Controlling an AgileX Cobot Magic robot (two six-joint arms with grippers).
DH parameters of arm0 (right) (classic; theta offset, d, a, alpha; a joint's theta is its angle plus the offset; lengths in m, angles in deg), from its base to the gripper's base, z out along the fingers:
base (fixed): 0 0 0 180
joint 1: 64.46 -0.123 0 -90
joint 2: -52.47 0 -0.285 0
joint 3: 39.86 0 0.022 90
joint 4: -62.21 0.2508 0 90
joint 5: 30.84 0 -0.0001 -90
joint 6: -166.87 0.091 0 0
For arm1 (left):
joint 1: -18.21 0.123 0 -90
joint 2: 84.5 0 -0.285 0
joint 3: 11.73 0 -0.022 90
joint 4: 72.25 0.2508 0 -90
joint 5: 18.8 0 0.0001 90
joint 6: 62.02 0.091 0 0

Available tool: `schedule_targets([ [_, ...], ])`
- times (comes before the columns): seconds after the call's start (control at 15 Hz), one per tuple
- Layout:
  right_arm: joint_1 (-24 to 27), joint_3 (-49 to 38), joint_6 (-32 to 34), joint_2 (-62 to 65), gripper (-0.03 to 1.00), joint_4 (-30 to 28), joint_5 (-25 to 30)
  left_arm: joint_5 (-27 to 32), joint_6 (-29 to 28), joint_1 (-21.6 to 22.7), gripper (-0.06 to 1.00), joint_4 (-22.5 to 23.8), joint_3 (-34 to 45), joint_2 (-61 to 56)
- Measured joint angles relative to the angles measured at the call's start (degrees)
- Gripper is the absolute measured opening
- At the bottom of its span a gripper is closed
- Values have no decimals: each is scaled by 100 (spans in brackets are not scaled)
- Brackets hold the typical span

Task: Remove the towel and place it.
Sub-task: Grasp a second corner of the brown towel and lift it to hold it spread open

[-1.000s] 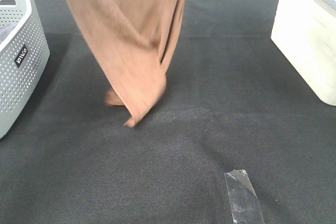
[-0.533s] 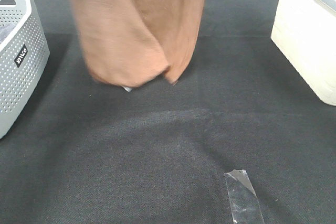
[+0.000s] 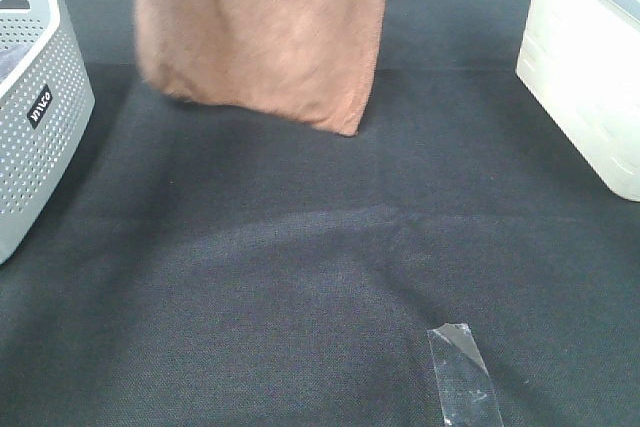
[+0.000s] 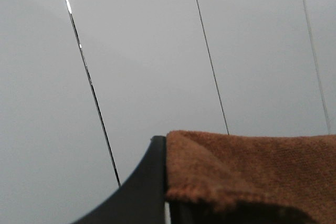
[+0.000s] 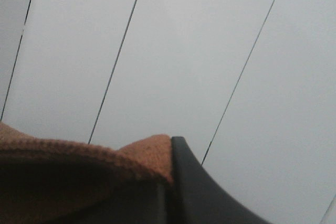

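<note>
**Towel hangs clear of the surface, pinched at its top edge by both claws**

The reddish-brown towel (image 3: 260,37) hangs in the air at the far middle of the scene. Its top runs out of the high view, and its lower hem is apart from the black-clothed surface (image 3: 300,277), slanting so that the corner on the right hangs lowest.

In its wrist view the left claw (image 4: 166,182) shows one black finger with a stitched fold of plush pressed against it. The right claw (image 5: 169,177) shows the same. The opposing finger is hidden in both views, but since the cloth is airborne I judge each claw to be closed on the towel's upper edge.

A grey perforated laundry basket (image 3: 40,147) stands at the left, a cream storage box (image 3: 590,77) at the right, and a strip of clear tape (image 3: 462,387) lies near the front.

The towel looks light, limp and plush. It will probably swing and fold on itself, and its pile should give the fingers good grip. The upper corners, well apart, seem the best hold because they keep it spread. A hold nearer the middle would let the sides droop and bunch as it is placed.
</note>
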Motion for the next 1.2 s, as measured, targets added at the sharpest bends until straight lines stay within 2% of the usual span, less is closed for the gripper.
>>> schedule_targets([
  [0.07,80,0,17,-63,0,63,-241,-92,0,0,0,0,-195,206],
  [0.33,372,0,17,-218,0,206,-625,-401,0,0,0,11,-670,768],
  [0.67,453,0,29,-264,0,241,-773,-539,0,0,0,11,-785,917],
  [0.73,447,0,34,-264,0,281,-596,-441,0,0,0,46,-791,917],
  [0.87,447,0,34,-264,0,533,-109,195,0,0,0,52,-791,917],
  [1.0,447,0,34,-252,0,951,911,1312,34,-34,0,52,-791,911],
  [1.13,447,0,40,-183,0,1375,2206,2590,80,-97,0,11,-791,871],
  [1.2,447,0,40,-80,0,1547,2813,2893,97,-109,0,-34,-791,848],
])
